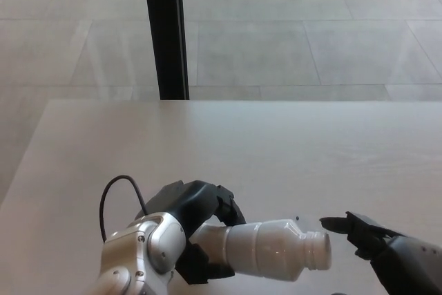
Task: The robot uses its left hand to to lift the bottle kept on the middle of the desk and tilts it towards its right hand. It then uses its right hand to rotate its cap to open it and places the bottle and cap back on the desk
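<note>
A white plastic bottle (266, 250) lies almost level in the air above the desk (235, 150), its ridged neck end (316, 253) pointing right. My left hand (197, 222) is shut on the bottle's base end, with the silver wrist below it. My right hand (376, 243) comes in from the lower right, its black fingertips (335, 224) stretched out just above and right of the neck, a small gap away. Nothing shows between those fingers. Whether a cap sits on the neck I cannot make out.
A black cable (117, 191) loops up from my left wrist. A black vertical post (166, 32) stands behind the desk's far edge, with grey tiled floor (311, 25) beyond. A tiny dark speck (298, 217) marks the desk near the bottle.
</note>
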